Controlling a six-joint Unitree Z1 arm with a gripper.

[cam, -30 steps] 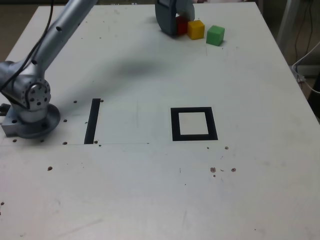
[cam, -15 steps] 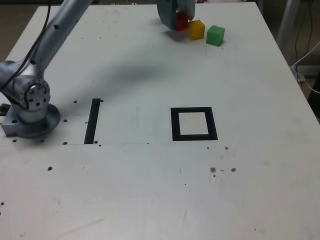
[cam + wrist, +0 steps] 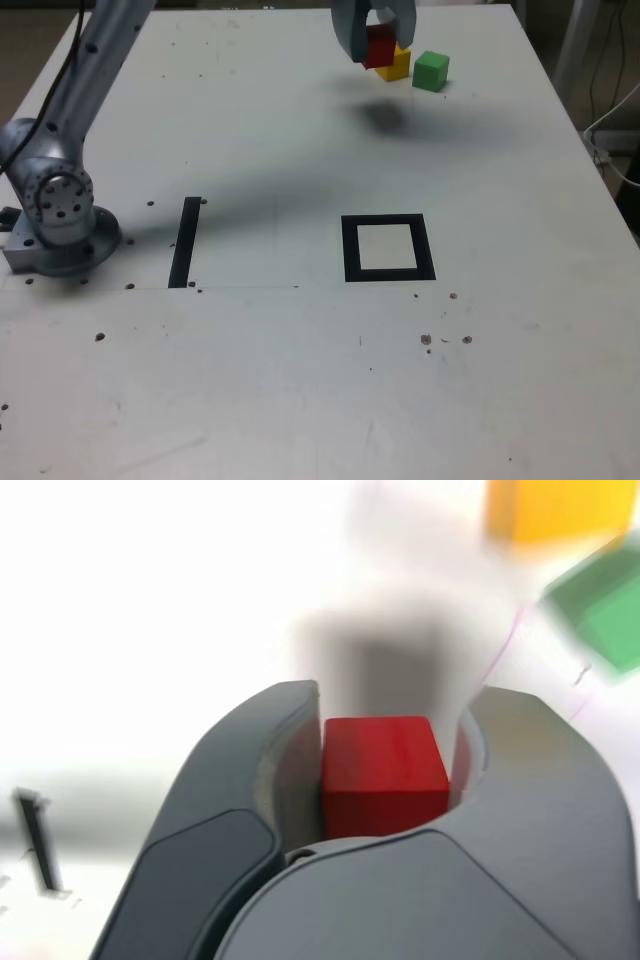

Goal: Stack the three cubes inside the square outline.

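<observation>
The tool (image 3: 378, 38) is clamped on the red cube (image 3: 380, 46), one jaw on each of two opposite faces, and carries it clear of the desk (image 3: 300, 380); a dark shadow on the surface below shows the cube is in the air. The wrist view confirms the grip: the red cube (image 3: 384, 772) sits squarely between the two grey jaws, held by its sides so that its underside is free to be set down flat.

The yellow cube (image 3: 396, 66) and green cube (image 3: 431, 71) rest on the desk at the far edge, just behind and to the exterior view's right of the lifted one, close together but apart. The square outline (image 3: 387, 248) lies well nearer the camera, its white centre bare, so nothing is stacked yet. The straight tape strip (image 3: 185, 241) to the exterior view's left is no target.

Judging from this, the red cube is meant as the base of the stack and has to travel to the outline next
</observation>
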